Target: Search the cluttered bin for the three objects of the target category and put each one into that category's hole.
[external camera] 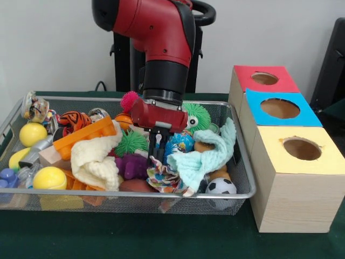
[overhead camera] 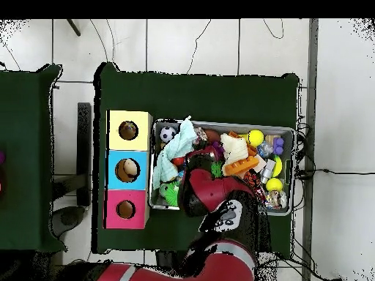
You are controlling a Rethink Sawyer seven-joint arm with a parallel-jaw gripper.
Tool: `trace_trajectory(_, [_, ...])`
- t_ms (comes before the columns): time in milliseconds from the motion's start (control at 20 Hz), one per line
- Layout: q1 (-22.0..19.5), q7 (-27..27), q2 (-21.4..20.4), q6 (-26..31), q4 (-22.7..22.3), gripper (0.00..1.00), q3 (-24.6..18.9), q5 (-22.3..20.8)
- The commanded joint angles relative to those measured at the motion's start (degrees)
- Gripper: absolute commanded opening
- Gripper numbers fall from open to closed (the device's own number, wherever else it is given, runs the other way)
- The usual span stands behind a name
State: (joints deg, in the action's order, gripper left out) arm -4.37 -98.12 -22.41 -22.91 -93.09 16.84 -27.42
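The red and black arm [external camera: 156,38] reaches down into the middle of the wire bin [external camera: 129,195], wrist slanted, and the hand [external camera: 157,144] points down into the clutter. Its 2 dark fingers [external camera: 153,143] sit close together just above a patterned cloth [external camera: 161,175]; whether they pinch anything cannot be told from here.

Just right of the hand lies a pale mint cloth [external camera: 207,159], draped with its long axis running from the bin's back right corner down toward the front rim. Left of the hand a cream cloth [external camera: 97,159] hangs over an orange block [external camera: 86,135].

Right of the bin, on the green bench [external camera: 161,237], stand 3 boxes: red box [external camera: 261,80], blue box [external camera: 277,108] and yellow box [external camera: 302,151], each with 1 round hole on top.
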Motion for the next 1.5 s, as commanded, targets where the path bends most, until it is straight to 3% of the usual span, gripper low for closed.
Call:
trace_trajectory(50, [-1.8, -11.07, -4.48, -0.73, -8.33, 0.0, -7.31, -3.61])
trace_trajectory(700, [-5.37, -10.49, -16.5, 3.54, -18.0, 0.0, -10.0, -10.05])
trace_trajectory(950, [-8.18, -11.28, -21.86, 4.52, -22.03, 0.0, -12.73, -12.14])
trace_trajectory(1150, [-11.7, -11.43, -27.87, 8.46, -25.73, 0.0, -17.24, -13.73])
trace_trajectory(1500, [-15.71, -10.74, -37.02, 12.4, -31.99, 0.0, -22.99, -12.6])
